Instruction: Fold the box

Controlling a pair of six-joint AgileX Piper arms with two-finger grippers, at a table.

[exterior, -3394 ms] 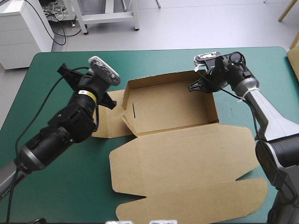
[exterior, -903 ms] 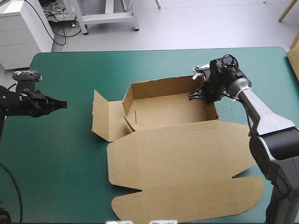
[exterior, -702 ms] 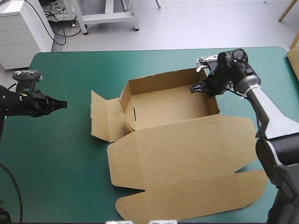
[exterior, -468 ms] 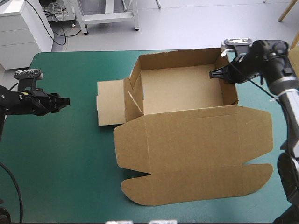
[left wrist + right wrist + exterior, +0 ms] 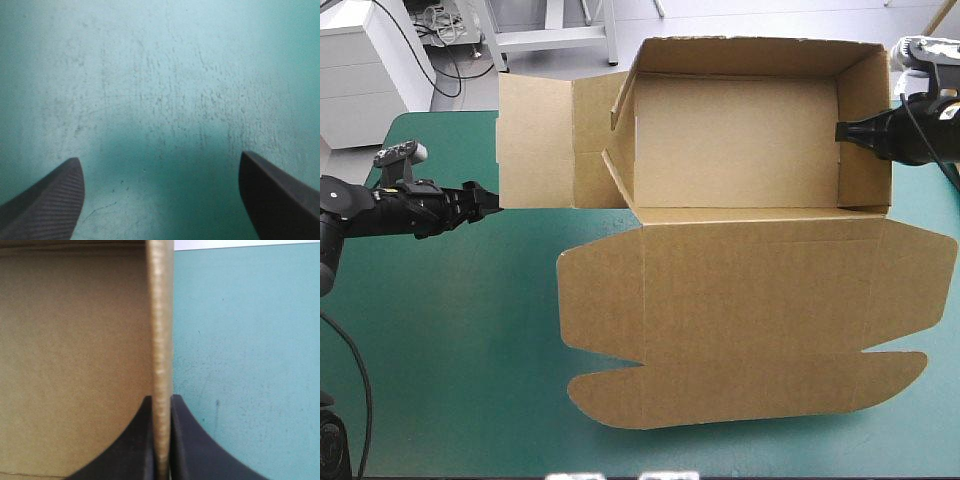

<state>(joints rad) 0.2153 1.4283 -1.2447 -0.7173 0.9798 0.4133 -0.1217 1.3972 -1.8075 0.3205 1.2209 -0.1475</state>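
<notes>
The brown box (image 5: pixel 740 130) hangs raised off the table as an open tray, its walls up. Its lid (image 5: pixel 750 300) spreads flat toward the near edge, and a side flap (image 5: pixel 535 140) sticks out to the left. My right gripper (image 5: pixel 842 131) is shut on the box's right wall, whose edge (image 5: pixel 160 315) runs between the black fingers of the right gripper (image 5: pixel 161 397). My left gripper (image 5: pixel 488 200) reaches in from the left, its tips close by the flap's lower corner. In the left wrist view the left gripper (image 5: pixel 159 157) stands open over bare cover, nothing between its fingers.
The teal-green cover (image 5: pixel 450 350) shows bare at the front left and below the left arm. The raised box hides the table's far edge and much of its middle. The cover (image 5: pixel 240 340) also lies beyond the held wall on the right.
The right gripper has lifted the box high off the table and carried it rightward. The left gripper has opened and moved down and to the left.
</notes>
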